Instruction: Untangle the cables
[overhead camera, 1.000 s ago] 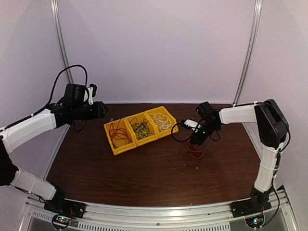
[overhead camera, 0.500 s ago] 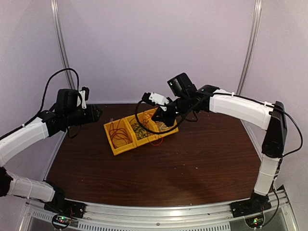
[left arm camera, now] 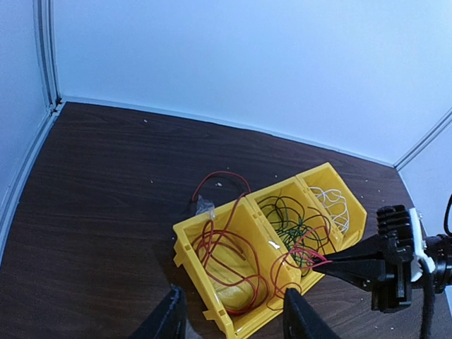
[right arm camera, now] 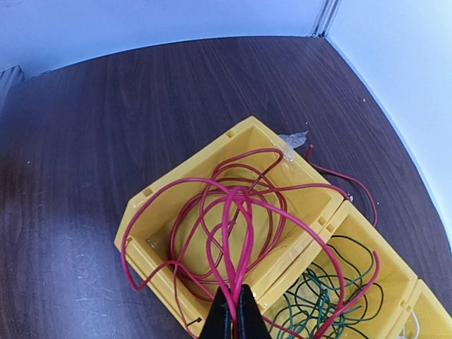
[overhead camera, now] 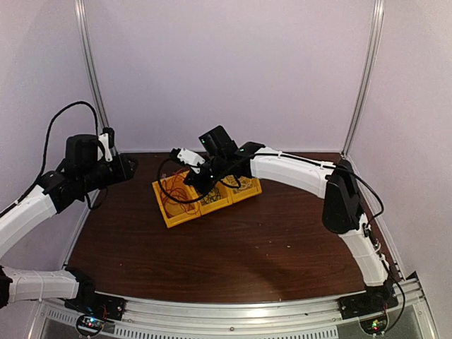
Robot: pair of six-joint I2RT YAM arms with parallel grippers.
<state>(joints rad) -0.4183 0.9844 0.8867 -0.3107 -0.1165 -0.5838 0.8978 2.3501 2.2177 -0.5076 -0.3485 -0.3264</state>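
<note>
Three yellow bins (overhead camera: 164, 212) (left arm camera: 185, 244) (right arm camera: 141, 205) stand in a row at the table's middle back. The left one holds red cables (left arm camera: 226, 254) (overhead camera: 173, 199), the middle one dark green cables (left arm camera: 289, 215) (right arm camera: 318, 296), the right one white cables (left arm camera: 332, 205). My right gripper (right arm camera: 236, 289) (overhead camera: 192, 183) (left arm camera: 318, 266) is shut on a bunch of red cable loops (right arm camera: 233, 212) that hang over the left bin and spill across the divider into the middle bin. My left gripper (left arm camera: 233, 293) (overhead camera: 131, 168) stands open in the air to the left of the bins, holding nothing.
One red strand (left arm camera: 215, 176) (right arm camera: 346, 180) lies on the table behind the left bin, beside a scrap of clear plastic (left arm camera: 203, 206). The right arm reaches across over the middle and right bins. Walls close the table at the back and sides.
My right arm has swung left from the table's right side to above the bins, carrying the red cable with it. My left arm has drawn back to the left.
</note>
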